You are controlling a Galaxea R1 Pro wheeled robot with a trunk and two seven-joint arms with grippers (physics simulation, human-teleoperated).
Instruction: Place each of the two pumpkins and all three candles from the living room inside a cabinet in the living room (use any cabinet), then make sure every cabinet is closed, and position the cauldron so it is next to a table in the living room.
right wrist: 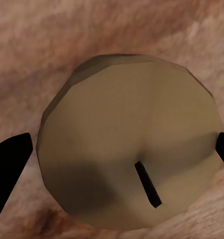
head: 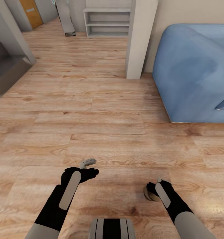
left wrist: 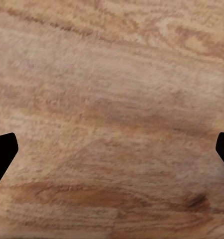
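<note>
My right gripper [head: 153, 190] hangs low over the wooden floor [head: 102, 132], at the lower right of the head view, shut on a candle [head: 150, 196]. In the right wrist view the candle [right wrist: 127, 144] is a squat olive-grey cylinder with a short dark wick, and a black fingertip [right wrist: 10, 164] presses at each side of it. My left gripper [head: 88, 167] is at the lower left of the head view. Its black fingertips [left wrist: 2, 152] stand far apart with bare floor between them, so it is open and holds nothing.
A blue sofa [head: 194, 73] fills the right side. A white pillar [head: 140, 39] stands just left of it. A grey open shelf unit [head: 107, 21] is at the back, a grey unit [head: 9, 69] at the left, and an orange door [head: 30, 11] far back left.
</note>
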